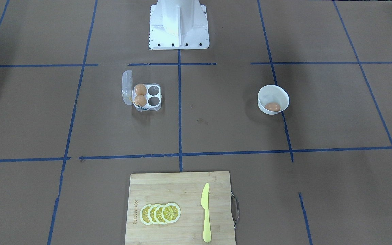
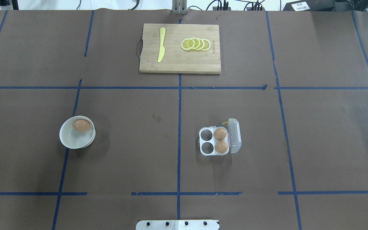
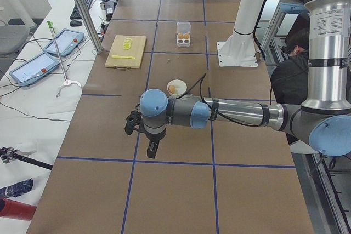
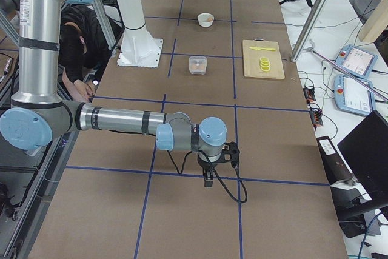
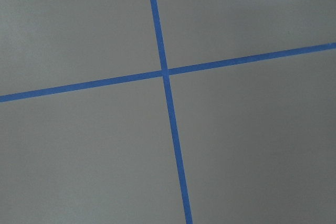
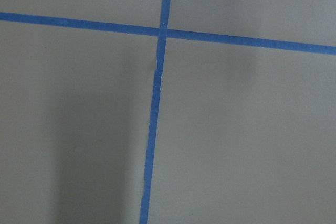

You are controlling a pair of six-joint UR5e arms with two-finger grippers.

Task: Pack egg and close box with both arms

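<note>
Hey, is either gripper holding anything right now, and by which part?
Nothing: the egg lies in the bowl, left gripper and right gripper far off.

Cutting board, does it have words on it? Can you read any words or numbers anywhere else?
Cutting board: a brand mark along one short edge, too small and blurred to read.
White label at the overhead view's top right: dark print, too small to read.
Egg box, bowl: no writing visible.
</note>
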